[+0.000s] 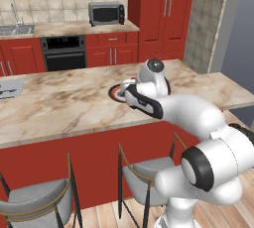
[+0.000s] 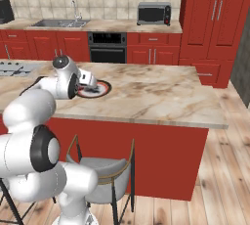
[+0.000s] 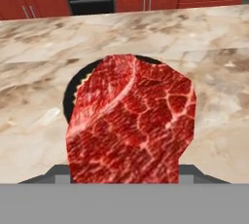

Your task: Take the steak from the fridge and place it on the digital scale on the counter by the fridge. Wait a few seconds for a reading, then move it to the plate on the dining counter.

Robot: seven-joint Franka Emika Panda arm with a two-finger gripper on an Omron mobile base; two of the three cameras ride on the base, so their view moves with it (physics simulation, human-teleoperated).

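Gripper [image 2: 91, 83] clamps steak [image 3: 132, 121], slab hanging right over plate [image 3: 69, 99] on dining counter [image 2: 161, 94]. Plate sits directly beyond steak along claw's line, dark rim peeking out behind meat. Steak's long axis runs toward plate. Likely next: short drop, release.

Reaching forward from the base, forearm stretching level, wrist bending down, gripper [image 2: 91, 83] pointing forward and down, jaws clamping on the steak [image 3: 131, 121].
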